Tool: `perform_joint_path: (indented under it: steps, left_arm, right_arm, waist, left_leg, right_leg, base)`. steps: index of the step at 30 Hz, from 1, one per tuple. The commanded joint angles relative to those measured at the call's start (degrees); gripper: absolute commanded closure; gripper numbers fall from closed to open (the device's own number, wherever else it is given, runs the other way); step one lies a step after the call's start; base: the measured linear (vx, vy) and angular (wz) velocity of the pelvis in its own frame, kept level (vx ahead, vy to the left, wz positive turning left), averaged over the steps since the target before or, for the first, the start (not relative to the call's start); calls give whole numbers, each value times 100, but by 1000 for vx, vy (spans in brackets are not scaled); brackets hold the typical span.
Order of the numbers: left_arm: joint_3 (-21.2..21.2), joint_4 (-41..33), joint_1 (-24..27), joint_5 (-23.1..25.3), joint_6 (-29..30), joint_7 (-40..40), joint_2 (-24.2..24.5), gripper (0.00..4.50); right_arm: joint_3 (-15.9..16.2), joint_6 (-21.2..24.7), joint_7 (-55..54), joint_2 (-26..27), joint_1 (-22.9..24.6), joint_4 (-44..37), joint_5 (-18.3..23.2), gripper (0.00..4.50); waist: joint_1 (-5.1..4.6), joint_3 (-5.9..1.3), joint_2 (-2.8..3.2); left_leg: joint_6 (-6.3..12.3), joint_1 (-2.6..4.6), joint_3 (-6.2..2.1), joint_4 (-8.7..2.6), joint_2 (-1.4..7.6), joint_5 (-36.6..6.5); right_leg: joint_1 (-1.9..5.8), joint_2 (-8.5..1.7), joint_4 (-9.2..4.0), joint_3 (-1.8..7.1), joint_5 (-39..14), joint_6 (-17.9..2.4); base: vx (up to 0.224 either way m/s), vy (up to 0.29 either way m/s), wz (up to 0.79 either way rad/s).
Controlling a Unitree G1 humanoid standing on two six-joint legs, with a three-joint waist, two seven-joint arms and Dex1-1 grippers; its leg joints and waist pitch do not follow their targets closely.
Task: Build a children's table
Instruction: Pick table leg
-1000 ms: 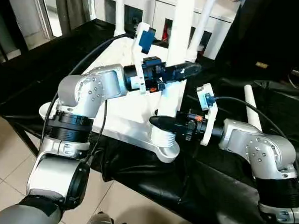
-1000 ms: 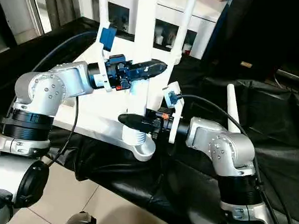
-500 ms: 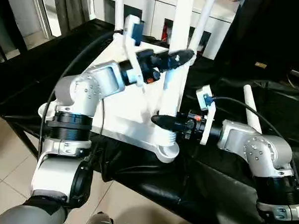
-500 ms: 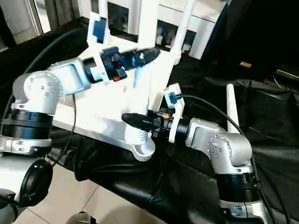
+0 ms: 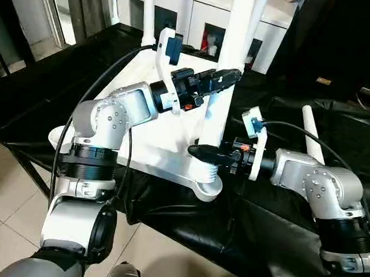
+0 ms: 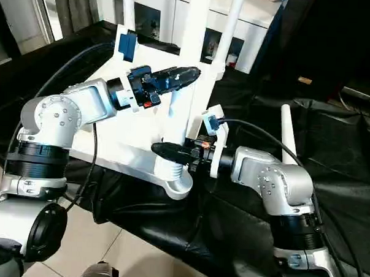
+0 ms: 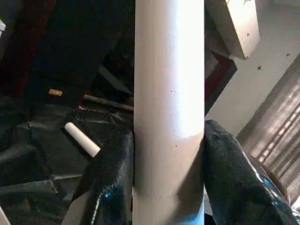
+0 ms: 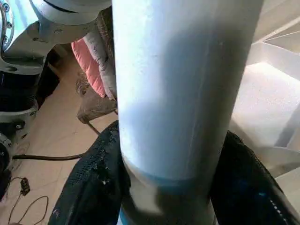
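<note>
The white table top lies upside down on a black-draped bench, its near corner socket lying short of the bench edge toward the robot. Taking that socket as the landmark: to its left, the left arm rises from a bent silver elbow and reaches level across the top, wrist rolled so its camera bracket stands upward. The left gripper sits well above the socket, and its two black fingers are pressed against opposite sides of the white tube leg, clamping it about midway up its visible length. That leg stands nearly upright in the socket, leaning slightly away from the robot toward the white cabinet behind. Two more legs stand at the far corners. Right of the socket, the right arm comes in low with the forearm almost horizontal, and the right gripper closes around the same leg just above the socket's ribbed collar, its fingers hugging both sides. Farther right, a spare leg lies loose on the black cloth, well apart from the top.
</note>
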Motion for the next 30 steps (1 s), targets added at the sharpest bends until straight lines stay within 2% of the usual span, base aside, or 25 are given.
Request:
perform_joint_path:
  steps: [1, 4, 5, 6, 7, 8, 10, 13, 15, 16, 18, 22, 30]
  left_arm:
    - [-60, -151, -46, -127, -21, -48, -93, 272]
    - [-33, -134, -61, -125, -50, -33, -93, 272]
    - [-14, -129, -67, -123, -61, -30, -80, 272]
    - [-10, -126, -69, -118, -71, -31, -74, 272]
    - [0, -135, -60, -106, -94, -27, -65, 272]
    - [1, -136, -59, -105, -95, -26, -64, 272]
    - [-9, -146, -53, -87, -111, -23, -58, 272]
    - [-27, -159, -48, -66, -125, -30, -45, 272]
    - [-41, -163, -48, -53, -133, -39, -34, 272]
    - [-46, -170, -46, -50, -133, -47, -24, 272]
    - [-52, -173, -45, -52, -138, -53, -14, 272]
    - [-41, -169, -56, -81, -132, -78, 24, 272]
    - [-117, -255, -19, -121, -30, -206, 111, 272]
  right_arm:
    - [70, -100, 33, -106, -104, -73, -93, 253]
    - [98, -174, 43, -121, -116, -54, -148, 253]
    - [151, -307, 20, -132, -144, -8, -274, 253]
    - [165, -365, 9, -127, -163, 25, -320, 253]
    - [101, -387, -14, -66, -218, 118, -288, 218]
    - [94, -384, -17, -61, -223, 126, -283, 218]
    - [37, -383, -56, -40, -279, 184, -263, 181]
    - [72, -484, -103, -62, -320, 229, -374, 159]
    - [71, -545, -77, -74, -347, 279, -398, 154]
    - [70, -546, -10, -95, -359, 286, -369, 151]
    - [72, -555, 52, -110, -371, 298, -352, 151]
    - [-7, -491, 159, -151, -434, 322, -247, 151]
    - [121, -322, 540, -360, -386, 329, -153, 151]
  waist:
    - [9, -460, -12]
    - [9, -463, -13]
    - [3, -463, -79]
    - [12, -461, -39]
    - [2, -456, -49]
    - [-2, -453, -47]
    - [-2, -451, -46]
    - [-2, -450, -45]
    - [0, -457, -44]
    - [12, -455, -84]
    - [8, -456, -64]
    - [6, -454, -96]
    - [17, -454, -115]
  left_leg:
    - [-179, 76, 21, -362, 57, -924]
    - [-157, 80, 26, -355, 56, -883]
    - [-141, 75, 33, -351, 56, -867]
    - [-139, 76, 27, -355, 57, -845]
    - [-143, 80, 29, -356, 59, -891]
    - [-138, 85, 30, -356, 58, -928]
    - [-144, 84, 28, -357, 59, -952]
    - [-158, 81, 29, -358, 61, -902]
    - [-143, 82, 31, -354, 59, -872]
    - [-125, 74, 33, -352, 57, -856]
    - [-129, 80, 30, -355, 63, -878]
    - [-112, 74, 34, -350, 56, -848]
    - [-104, 82, 34, -349, 66, -835]
  right_leg:
    - [340, -306, -426, 173, -1146, -752]
    - [339, -305, -419, 176, -1060, -789]
    - [345, -306, -425, 174, -1062, -789]
    - [341, -309, -412, 173, -1077, -801]
    - [332, -313, -421, 171, -1155, -794]
    - [330, -310, -427, 172, -1221, -788]
    - [332, -315, -437, 174, -1291, -758]
    - [326, -307, -425, 175, -1220, -750]
    - [331, -308, -415, 175, -1133, -785]
    - [339, -316, -411, 171, -1163, -777]
    - [333, -314, -416, 171, -1174, -766]
    - [339, -311, -411, 171, -1162, -760]
    - [337, -312, -405, 170, -1135, -780]
  base:
    - [0, 0, 0]
    - [0, 0, 0]
    - [0, 0, 0]
    - [0, 0, 0]
    - [0, 0, 0]
    - [0, 0, 0]
    - [0, 0, 0]
    - [0, 0, 0]
    - [0, 0, 0]
    - [0, 0, 0]
    - [0, 0, 0]
    - [0, 0, 0]
    - [0, 0, 0]
